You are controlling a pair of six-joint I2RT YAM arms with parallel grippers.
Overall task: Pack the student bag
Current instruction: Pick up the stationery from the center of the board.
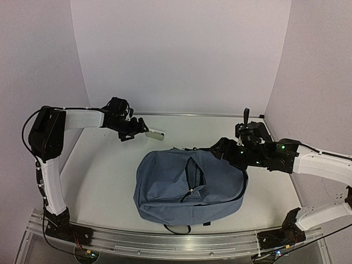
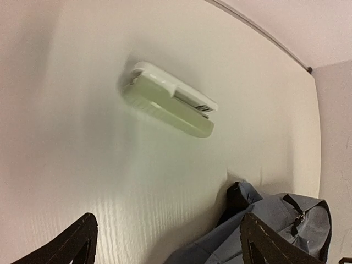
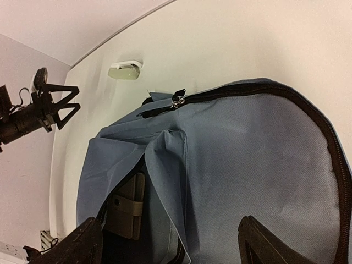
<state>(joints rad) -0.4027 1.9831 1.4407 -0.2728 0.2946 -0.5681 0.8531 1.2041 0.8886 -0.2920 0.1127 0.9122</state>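
Student bag (image 1: 187,187) lies flat mid-table (image 1: 99,165), slightly right of centre, its lower edge near the front rail (image 1: 165,245) and a black loop pointing that way. There is bare table left of the bag and in a strip behind it up to the back wall (image 1: 181,55). The side walls angle inward, so the room narrows at the rear corners. A small pale green and white case (image 2: 168,99) lies on that rear strip, apart from the bag's top. Left gripper (image 2: 170,247) hangs just beside the case, fingers wide apart, holding nothing. Right gripper (image 3: 170,247) sits over the bag's upper right, fingers apart above blue fabric, gripping nothing. The bag's zip gapes, with a fabric flap standing up at the opening and a tan object (image 3: 129,206) inside.
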